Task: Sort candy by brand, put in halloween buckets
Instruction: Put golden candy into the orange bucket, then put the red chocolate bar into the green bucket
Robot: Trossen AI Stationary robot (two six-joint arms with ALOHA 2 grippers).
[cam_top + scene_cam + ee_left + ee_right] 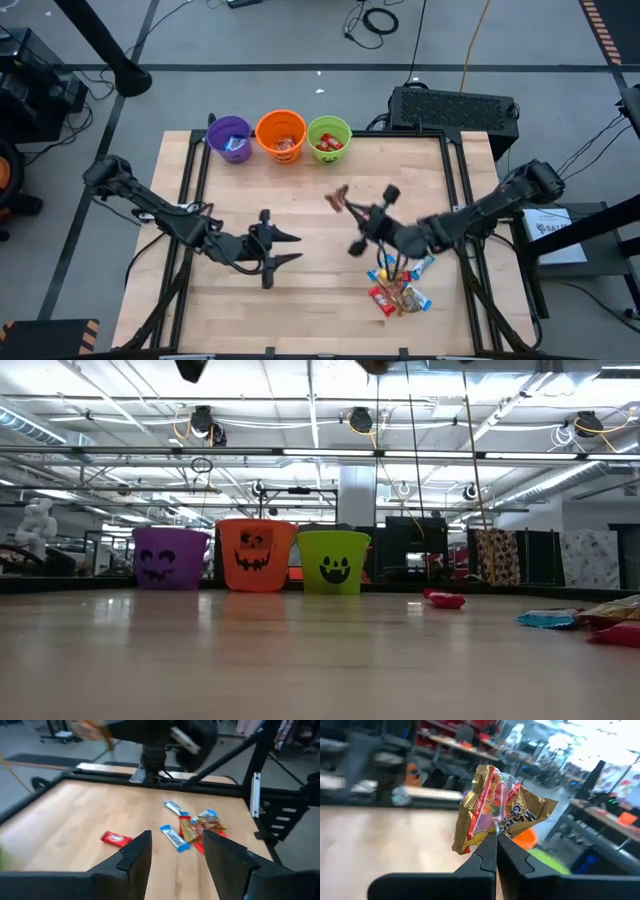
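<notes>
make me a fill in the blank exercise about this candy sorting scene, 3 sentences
1. The right gripper is shut on a ____ candy wrapper.
2. Between the purple bucket and the green bucket stands the ____ bucket.
3. The left gripper, holding nothing, is ____.

Missing words: gold; orange; open

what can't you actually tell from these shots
- Brand on the gold candy pinched in the right gripper: wrapper crumpled, print blurred in the right wrist view.
- Brands in the purple bucket, orange bucket and green bucket: walls hide them in the low view; too small in the high view.
- Brands in the loose pile: too small from above, blurred in the left wrist view.
- Both grippers in the low view: cut off by the top edge.
</notes>
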